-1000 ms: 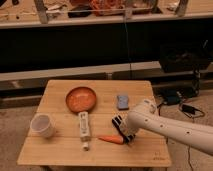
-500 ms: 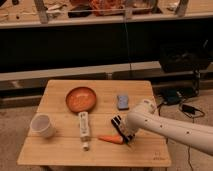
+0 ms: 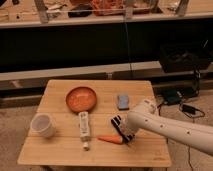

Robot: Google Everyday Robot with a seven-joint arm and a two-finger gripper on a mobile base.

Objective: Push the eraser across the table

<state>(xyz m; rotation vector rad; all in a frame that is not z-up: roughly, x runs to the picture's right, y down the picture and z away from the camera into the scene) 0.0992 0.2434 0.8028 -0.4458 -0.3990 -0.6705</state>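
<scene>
The light wooden planked table (image 3: pixel 60 150) stands in the middle of the camera view. My gripper's black fingers with pale stripes are right of the table's centre, just above the orange carrot (image 3: pixel 110 139). My gripper (image 3: pixel 124 131) comes in from the right on a white arm (image 3: pixel 170 127) and sits low over the table right at the carrot's right end.
An orange bowl (image 3: pixel 81 98) sits at the back centre, and a blue-grey sponge (image 3: pixel 122 101) to its right. A white bottle (image 3: pixel 84 127) lies left of the carrot. A white cup (image 3: pixel 42 125) stands at the left. Cables and a dark box (image 3: pixel 182 56) are on the right.
</scene>
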